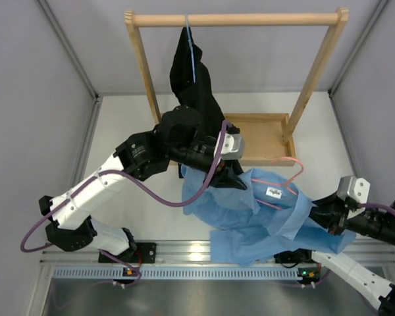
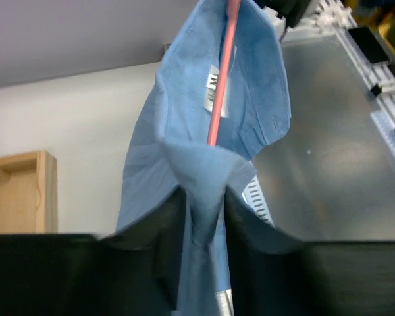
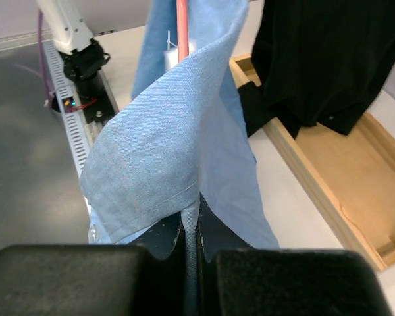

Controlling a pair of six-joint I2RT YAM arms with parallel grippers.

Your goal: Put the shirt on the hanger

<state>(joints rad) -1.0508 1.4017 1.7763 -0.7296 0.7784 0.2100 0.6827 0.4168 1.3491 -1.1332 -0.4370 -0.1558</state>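
Top external | 1 shirt [image 1: 250, 217], 2 hangers [image 2: 217, 105] | left fingers [image 2: 145, 257], right fingers [image 3: 263, 283] probably clamped

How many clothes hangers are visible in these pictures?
2. The thin pink wire hanger is inside the collar of the light blue shirt; the pale blue hanger hangs on the wooden rail and carries the black garment. More may be hidden under cloth.
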